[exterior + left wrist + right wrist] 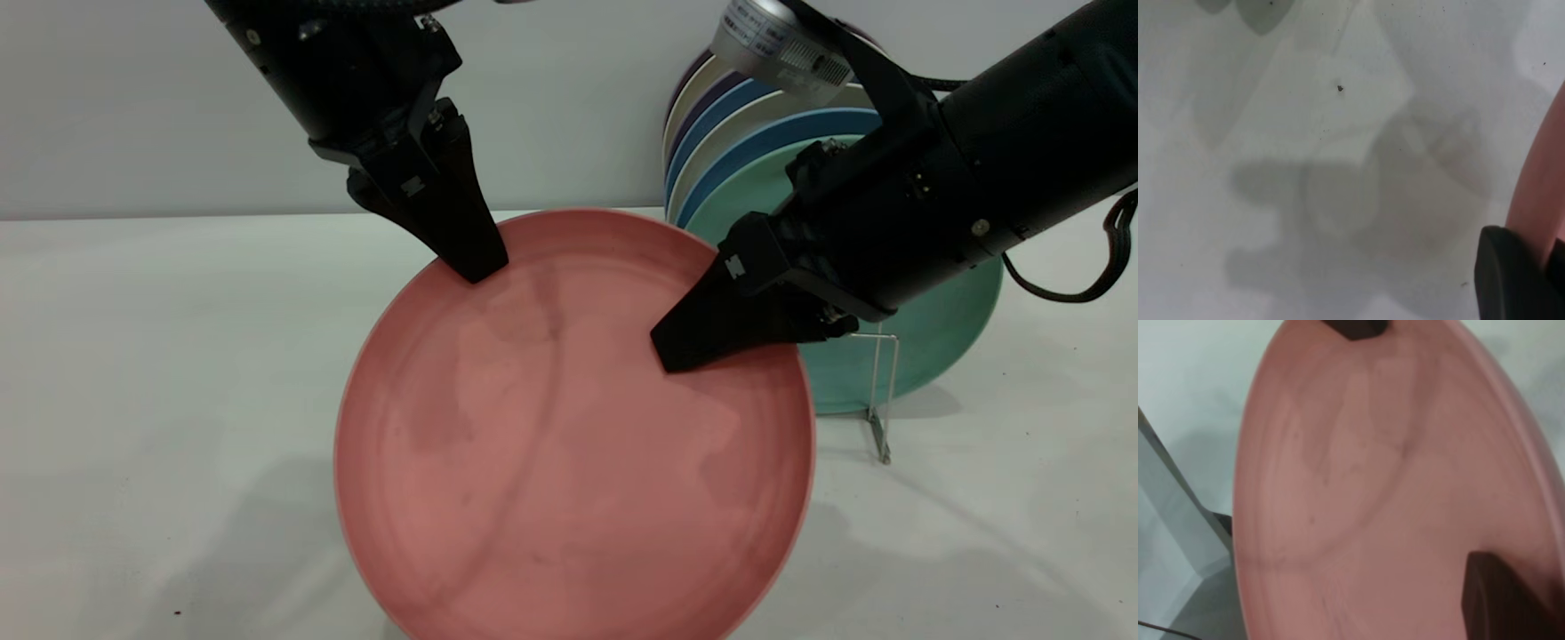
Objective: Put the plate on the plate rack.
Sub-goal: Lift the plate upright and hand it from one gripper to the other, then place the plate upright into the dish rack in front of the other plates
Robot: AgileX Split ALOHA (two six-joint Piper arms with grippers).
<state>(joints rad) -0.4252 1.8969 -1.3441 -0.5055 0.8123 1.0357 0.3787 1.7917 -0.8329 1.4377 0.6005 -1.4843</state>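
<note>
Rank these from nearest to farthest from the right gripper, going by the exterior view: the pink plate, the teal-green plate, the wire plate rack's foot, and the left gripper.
1. The plate: the right gripper is gripping its right rim.
2. The teal-green plate: just behind the gripper, standing in the rack.
3. The plate rack foot: lower right.
4. The left gripper: across the plate, on its upper-left rim.

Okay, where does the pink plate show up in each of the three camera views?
Exterior view: the pink plate fills the lower centre, tilted toward the camera.
Left wrist view: only a strip of its rim, at the picture's right edge.
Right wrist view: its face fills most of the picture.
Shared landmark: the left gripper at the rim.
</note>
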